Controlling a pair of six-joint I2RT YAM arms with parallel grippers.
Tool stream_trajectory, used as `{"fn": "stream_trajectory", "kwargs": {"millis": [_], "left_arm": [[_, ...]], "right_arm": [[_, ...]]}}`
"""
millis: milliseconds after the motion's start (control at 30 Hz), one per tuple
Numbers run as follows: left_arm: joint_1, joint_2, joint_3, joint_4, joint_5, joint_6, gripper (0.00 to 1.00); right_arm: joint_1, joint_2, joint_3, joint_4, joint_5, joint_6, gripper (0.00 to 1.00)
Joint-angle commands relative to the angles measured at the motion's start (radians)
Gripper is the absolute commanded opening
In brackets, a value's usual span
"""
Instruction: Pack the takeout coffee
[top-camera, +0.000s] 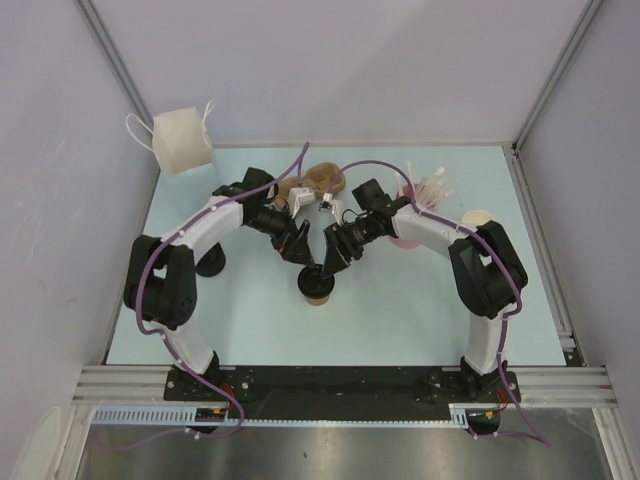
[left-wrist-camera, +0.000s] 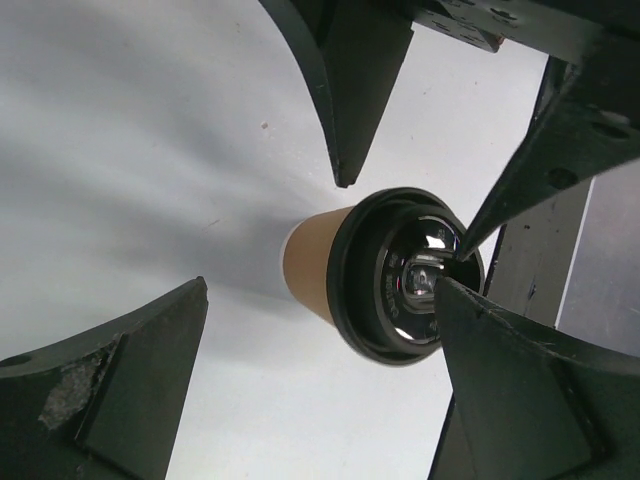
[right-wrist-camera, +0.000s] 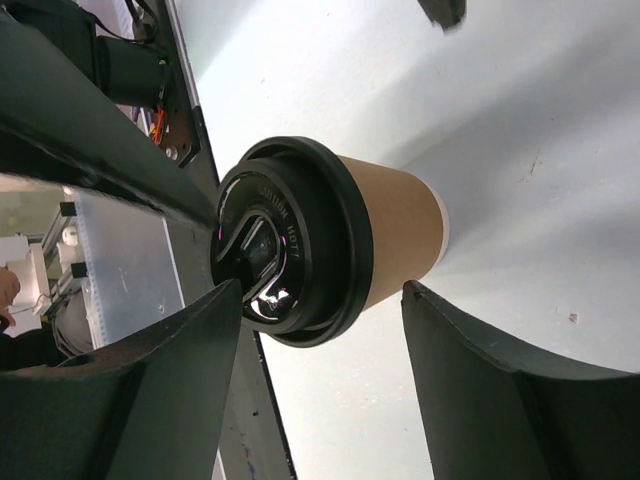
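The takeout coffee, a tan paper cup (top-camera: 318, 296) capped with its black lid (top-camera: 316, 281), stands upright on the pale table between the two arms. My left gripper (top-camera: 301, 256) hangs over it from the left, wide open. In the left wrist view the lid (left-wrist-camera: 400, 275) lies just past that gripper (left-wrist-camera: 320, 288), with one fingertip (left-wrist-camera: 450, 292) over the lid's rim. My right gripper (top-camera: 331, 262) comes in from the right, also open. In the right wrist view the cup (right-wrist-camera: 400, 225) and lid (right-wrist-camera: 285, 240) sit beyond the right gripper (right-wrist-camera: 322, 290); neither gripper holds anything.
A white paper bag (top-camera: 182, 140) stands at the back left corner. Behind the grippers lies a tan cup carrier. A pink cup of straws (top-camera: 428, 190) is at the back right. A dark round thing (top-camera: 211, 265) sits under the left arm.
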Motion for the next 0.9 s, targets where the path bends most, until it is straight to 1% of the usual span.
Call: {"fn": "stream_trajectory", "kwargs": {"millis": [0,233,400,500,633,700,733,867], "left_arm": [[0.055,-0.099,-0.031,-0.009,0.021,0.05,0.99],[0.151,-0.139,-0.158,0.031,-0.01,0.072,0.99],[0.162,-0.124,-0.212,0.074,-0.016,0.078,0.99],[0.162,-0.107,-0.222,0.083,0.007,0.077,0.99],[0.162,-0.087,-0.206,0.086,0.053,0.069,1.0],[0.162,-0.074,-0.197,0.083,0.075,0.067,0.99],[0.161,-0.069,-0.191,0.079,0.094,0.069,0.99],[0.161,-0.055,-0.186,0.057,0.13,0.09,0.99]], "right_arm": [[0.014,0.009,0.046,0.037,0.025,0.03,0.7],[0.047,0.029,0.065,0.041,0.129,0.047,0.71],[0.072,0.042,0.066,0.038,0.191,0.037,0.69],[0.08,0.049,0.066,0.029,0.197,0.023,0.64],[0.09,0.058,0.066,0.02,0.211,0.009,0.53],[0.096,0.064,0.065,0.015,0.211,0.006,0.5],[0.098,0.069,0.066,0.014,0.214,0.001,0.48],[0.098,0.078,0.065,0.001,0.22,-0.006,0.45]]}}
